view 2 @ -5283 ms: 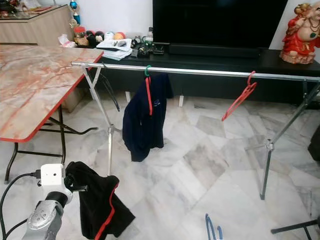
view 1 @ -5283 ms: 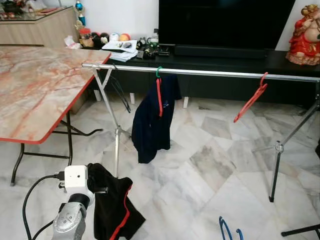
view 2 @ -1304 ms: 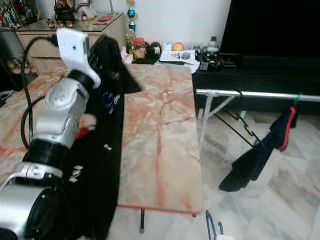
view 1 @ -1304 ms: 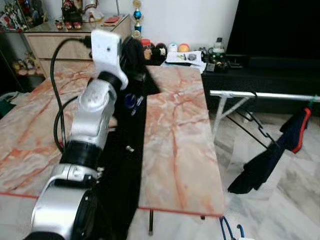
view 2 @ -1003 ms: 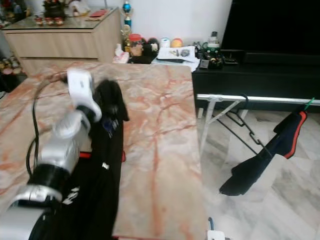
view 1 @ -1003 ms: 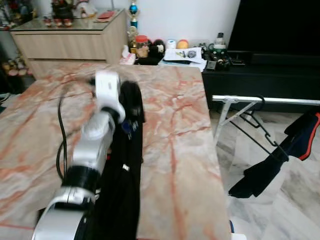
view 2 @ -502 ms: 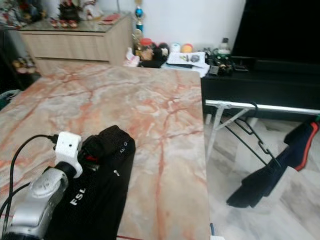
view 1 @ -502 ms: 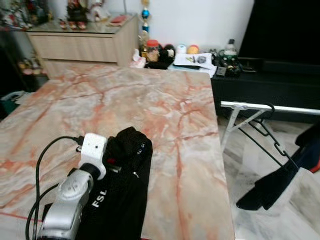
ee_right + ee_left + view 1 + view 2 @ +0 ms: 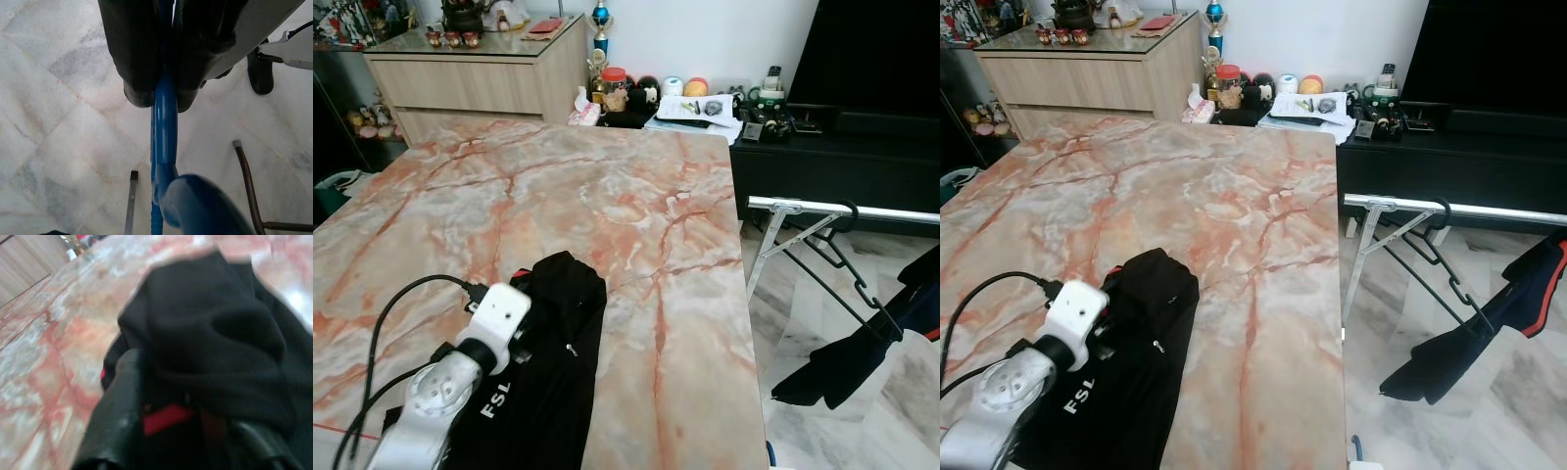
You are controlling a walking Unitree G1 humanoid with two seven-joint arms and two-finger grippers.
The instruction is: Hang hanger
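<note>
Before us a broad marble-patterned table [image 9: 636, 206] in pink and grey fills most of the room, with a wooden sideboard [image 9: 475, 73] behind it at far left and a dark media console [image 9: 832, 147] at far right.

On the near left of the table our left arm rests over a black garment [image 9: 548, 372] with white lettering, which lies flat and runs off the near edge. Our left gripper [image 9: 171, 426] sits in its bunched upper end; one black finger [image 9: 122, 411] lies beside a strip of red trim [image 9: 166, 417], and the cloth lies between the fingers, which stand wide apart.

The tabletop beyond the garment is bare out to its red-trimmed right edge.

To the right, past that edge, marble floor tiles [image 9: 1489, 411] open out. A metal drying rail [image 9: 1449, 210] on crossed legs stands there, with a dark garment [image 9: 1489, 323] hanging from it.

Our right gripper [image 9: 164, 100] hangs low over the floor, its two black fingers pressed tight on a blue hanger [image 9: 166, 147], well apart from the rail.
</note>
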